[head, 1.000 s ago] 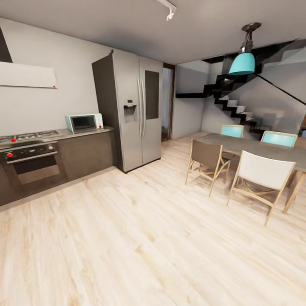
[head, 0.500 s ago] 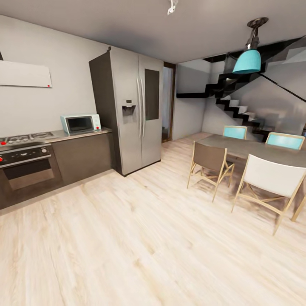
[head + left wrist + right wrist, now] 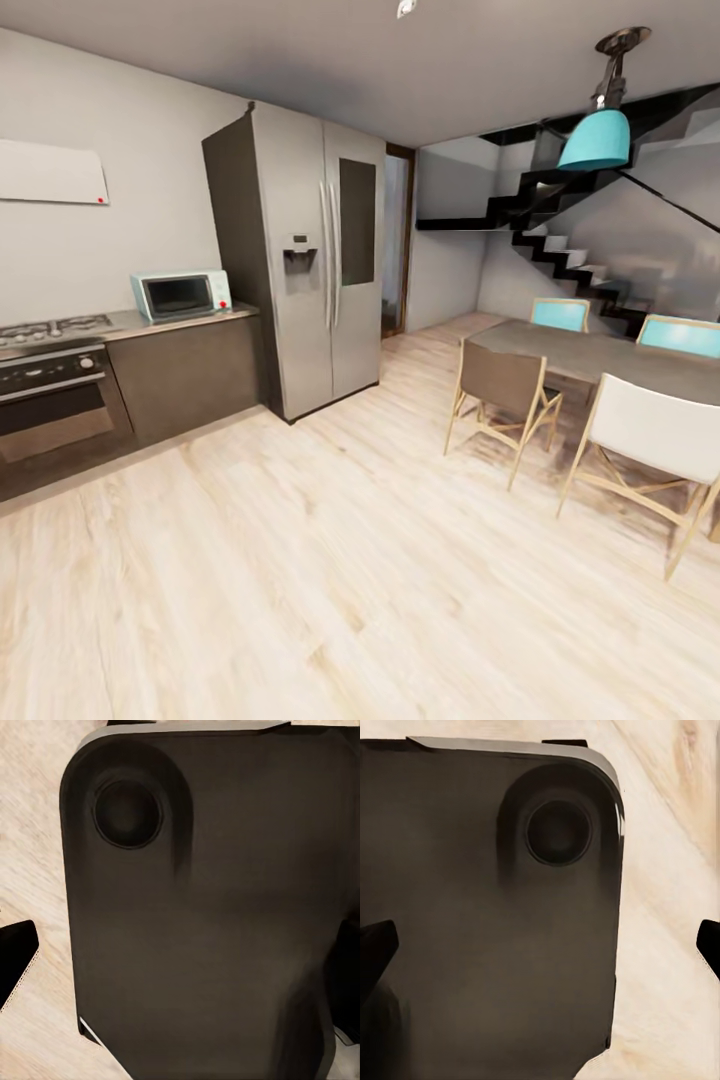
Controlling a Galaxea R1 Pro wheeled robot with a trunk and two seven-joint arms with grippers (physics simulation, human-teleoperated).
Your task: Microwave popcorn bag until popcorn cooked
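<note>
Where the head view begins at the left:
Gas hob (image 3: 55,327): above a dark oven (image 3: 55,400).
Microwave (image 3: 180,295): pale mint box, dark glass door, on the grey counter (image 3: 175,322) just beside the steel fridge (image 3: 310,255).
Floor (image 3: 330,560): open pale wood between cabinets and dining chairs (image 3: 505,390).
Dining table (image 3: 610,355): at right, under a teal lamp (image 3: 595,140).
Claws: wrist views show dark fingertips (image 3: 15,952) (image 3: 376,941) over a dark panel; opening cannot be told.
</note>
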